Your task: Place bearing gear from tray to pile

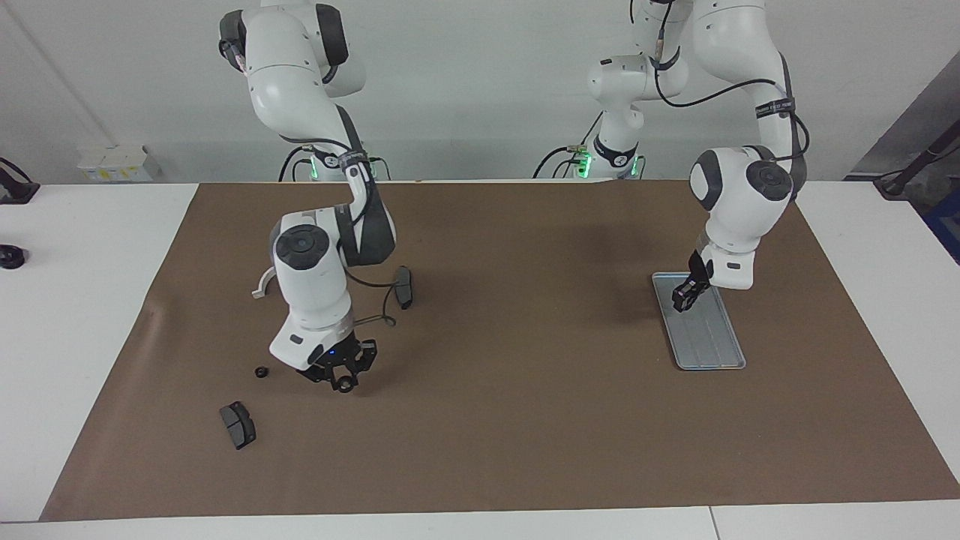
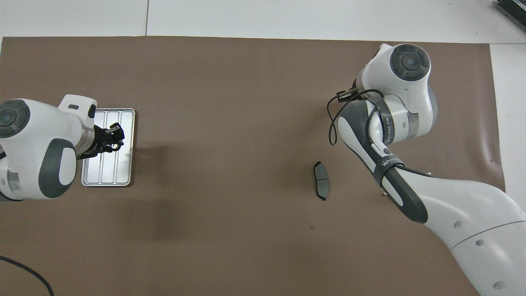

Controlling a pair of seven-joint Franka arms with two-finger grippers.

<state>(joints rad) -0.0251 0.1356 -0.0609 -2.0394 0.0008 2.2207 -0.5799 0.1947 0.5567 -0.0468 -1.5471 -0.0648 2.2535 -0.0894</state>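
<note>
Brown paper covers the table; a bearing gear [image 1: 344, 385] hangs pinched in the right gripper [image 1: 343, 381], over bare paper just beside the pile's small black part [image 1: 261, 371] and brake pad [image 1: 238, 424]. Left gripper [image 1: 685, 294], fingers close together, lifts a part from the tray [image 1: 709, 345].

Tray [image 1: 709, 337] on mat [image 1: 525, 435] toward left arm's end of table; left gripper [image 1: 686, 294] over tray's robot-side end; bracket [image 1: 260, 285], small gear [image 1: 261, 371], brake pad [image 1: 238, 424] toward right arm's end, pad nearest the table edge away from robots; second brake pad [image 1: 404, 286] nearer mat's middle; right gripper [image 1: 341, 375] just beside gear.
</note>
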